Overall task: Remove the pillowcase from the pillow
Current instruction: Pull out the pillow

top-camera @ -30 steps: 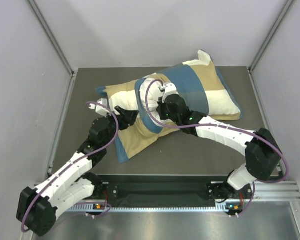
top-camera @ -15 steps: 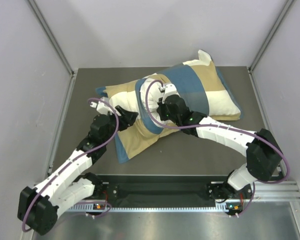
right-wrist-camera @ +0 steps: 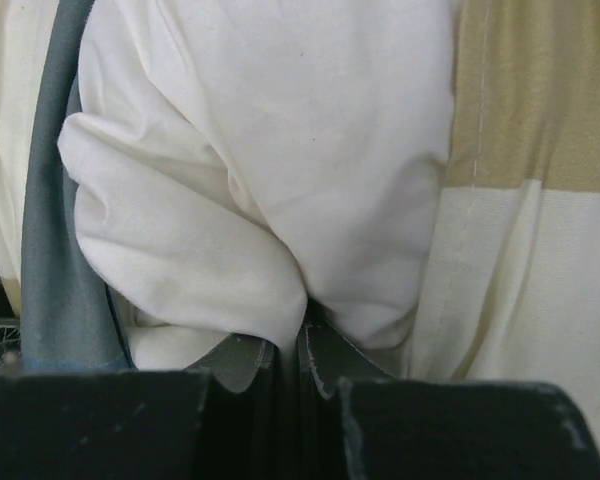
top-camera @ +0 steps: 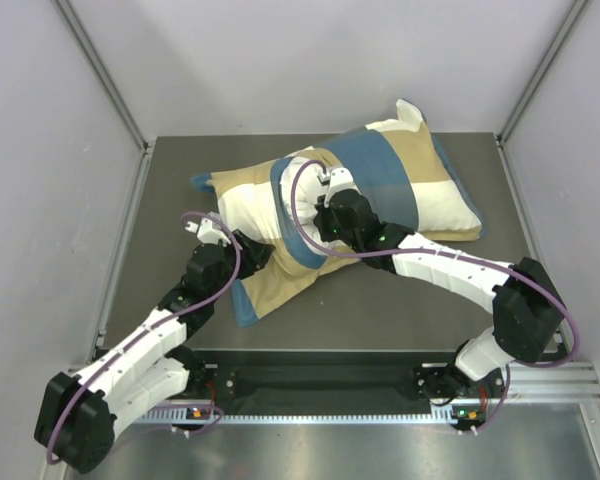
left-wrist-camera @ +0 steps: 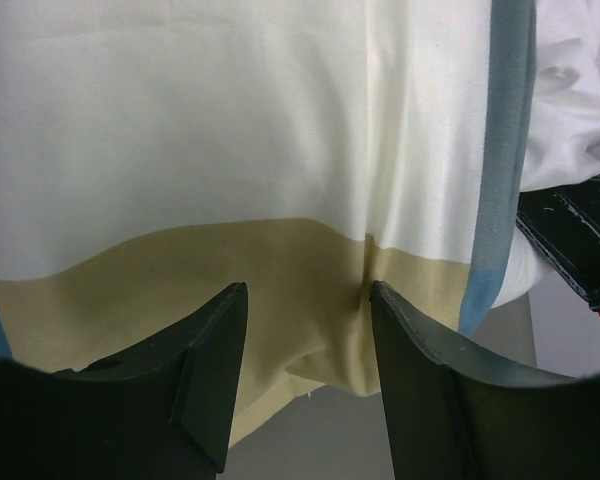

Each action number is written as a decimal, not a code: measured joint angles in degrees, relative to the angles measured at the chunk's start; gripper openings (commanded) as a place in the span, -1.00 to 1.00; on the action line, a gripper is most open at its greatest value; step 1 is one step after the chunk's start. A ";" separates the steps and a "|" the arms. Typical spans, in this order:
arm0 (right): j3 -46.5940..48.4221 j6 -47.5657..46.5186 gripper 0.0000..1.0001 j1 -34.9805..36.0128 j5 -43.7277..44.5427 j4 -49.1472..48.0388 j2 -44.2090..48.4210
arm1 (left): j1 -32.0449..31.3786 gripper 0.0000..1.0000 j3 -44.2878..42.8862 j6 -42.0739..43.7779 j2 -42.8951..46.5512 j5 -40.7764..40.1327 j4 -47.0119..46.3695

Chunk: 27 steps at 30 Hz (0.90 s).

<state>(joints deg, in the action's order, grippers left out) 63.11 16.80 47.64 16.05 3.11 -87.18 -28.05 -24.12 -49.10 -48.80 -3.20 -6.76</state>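
Top view: the pillowcase (top-camera: 410, 175) lies across the far half of the table (top-camera: 400, 300), its right part plump and filled, its left part flatter and trailing toward the near-left. The pillow (top-camera: 302, 160) only peeks out as a white bulge in the middle, where the blue edge (top-camera: 277, 190) loops around the opening; the rest of it is buried inside the checks. The right gripper (top-camera: 327, 183) sits right on that bulge, but from above its own wrist and a purple cable (top-camera: 293, 205) cover the fingertips. The right wrist view settles it: the fingers (right-wrist-camera: 325, 365) are pressed together with a fold of the white pillow fabric bunched down between them, so it's pinching the pillow, with the blue edge running up the left side and tan and cream checks on the right. The left gripper (top-camera: 255, 250) is over the loose left part of the cover, and from above I can't read its jaws at all. Its wrist camera shows them spread wide, tan and cream cloth filling the gap between the tips, nothing clamped. Whether the tips actually touch the cloth, I can't tell. A dark bit of the other arm (left-wrist-camera: 580, 245) is cut off at the right edge there.
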 measured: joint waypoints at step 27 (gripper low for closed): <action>5.55 1.51 -1.00 -11.06 -10.80 5.27 -2.78 | 0.15 -1.00 8.09 -3.52 -1.92 3.28 -18.40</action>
<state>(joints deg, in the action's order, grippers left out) 68.66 18.31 36.58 5.26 8.38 -89.95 -27.90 -16.03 -52.62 -50.72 0.08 -25.17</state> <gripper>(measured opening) 0.039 0.012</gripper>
